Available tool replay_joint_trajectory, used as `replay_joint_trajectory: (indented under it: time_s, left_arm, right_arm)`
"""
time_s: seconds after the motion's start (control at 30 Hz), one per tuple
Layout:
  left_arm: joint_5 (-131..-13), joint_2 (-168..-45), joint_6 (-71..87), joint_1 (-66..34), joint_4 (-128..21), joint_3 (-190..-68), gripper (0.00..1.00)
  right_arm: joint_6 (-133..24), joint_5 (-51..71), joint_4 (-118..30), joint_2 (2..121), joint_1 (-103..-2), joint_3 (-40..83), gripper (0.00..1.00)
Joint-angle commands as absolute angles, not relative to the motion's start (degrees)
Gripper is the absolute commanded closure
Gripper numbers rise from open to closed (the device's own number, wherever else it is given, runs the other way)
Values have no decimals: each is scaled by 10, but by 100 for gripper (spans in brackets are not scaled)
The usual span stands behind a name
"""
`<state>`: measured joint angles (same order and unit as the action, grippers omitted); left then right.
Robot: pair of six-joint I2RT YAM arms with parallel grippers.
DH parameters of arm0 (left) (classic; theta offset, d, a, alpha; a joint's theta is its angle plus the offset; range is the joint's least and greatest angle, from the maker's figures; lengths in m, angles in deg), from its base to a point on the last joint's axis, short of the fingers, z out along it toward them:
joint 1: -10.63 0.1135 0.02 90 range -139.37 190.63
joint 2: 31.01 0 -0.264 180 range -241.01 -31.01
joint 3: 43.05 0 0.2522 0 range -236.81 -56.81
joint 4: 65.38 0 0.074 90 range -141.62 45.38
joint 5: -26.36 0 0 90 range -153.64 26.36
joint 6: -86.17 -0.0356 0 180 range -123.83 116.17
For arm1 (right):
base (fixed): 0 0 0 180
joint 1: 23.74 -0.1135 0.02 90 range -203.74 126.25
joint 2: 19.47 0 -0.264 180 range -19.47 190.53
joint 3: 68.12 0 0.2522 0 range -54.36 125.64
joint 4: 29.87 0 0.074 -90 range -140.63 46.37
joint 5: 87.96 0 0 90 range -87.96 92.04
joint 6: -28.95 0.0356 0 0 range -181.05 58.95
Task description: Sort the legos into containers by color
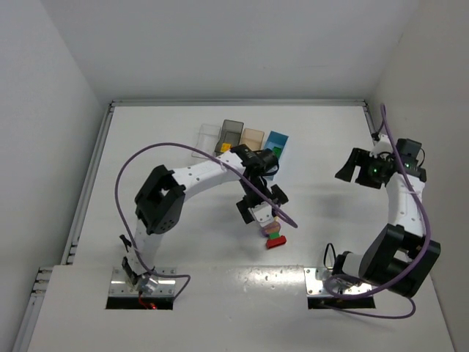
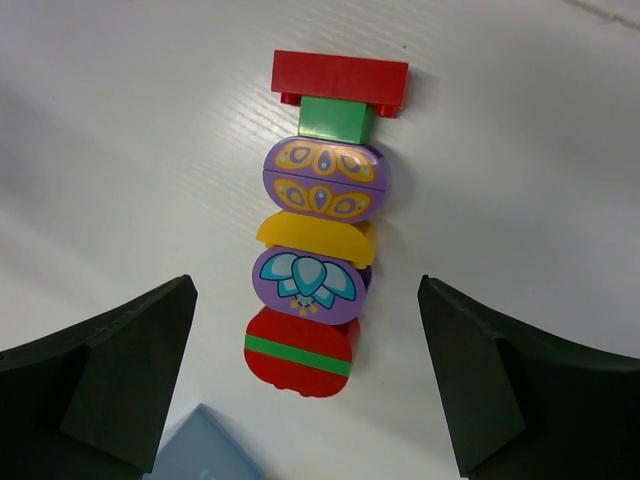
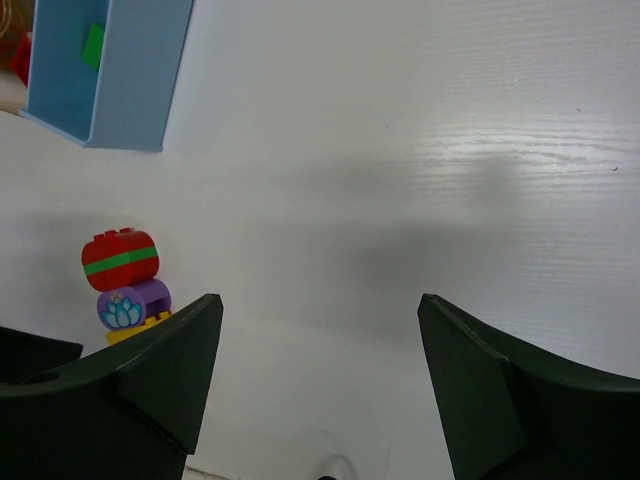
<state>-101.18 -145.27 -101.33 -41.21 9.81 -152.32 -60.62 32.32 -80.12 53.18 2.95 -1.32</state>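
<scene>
The top camera looks down from behind over the whole counter [image 1: 146, 132]. The left wrist camera looks close down on the lego stack [image 2: 315, 190]; the right wrist camera sees it from farther off.

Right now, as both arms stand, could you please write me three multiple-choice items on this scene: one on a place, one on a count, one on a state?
1. Where is the lego stack?
A) on the table, between the fingers of the left hand
B) on the floor
C) on a shelf

2. How many bins stand in the far row?
A) two
B) four
C) six

3. The left hand is:
A) shut on the stack
B) open, touching nothing
C) out of view

Answers:
1 A: the wrist view shows the stack lying flat on the table between both fingers.
2 B: clear, dark grey, tan and light blue, side by side.
3 B: both fingers stand well apart from the stack.
</scene>
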Motion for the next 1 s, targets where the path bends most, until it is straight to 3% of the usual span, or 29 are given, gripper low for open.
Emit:
replay_joint_trajectory:
  time_s: [0.0,0.97]
  left_arm:
    - [-1020,-1506,-1125,-419,211,-1593,0]
    - [-991,-1665,-1220,-386,229,-1732,0]
  right_arm:
    - [-595,348,-791,521,41,-15,20]
    - [-595,386,-808,537,100,-15,20]
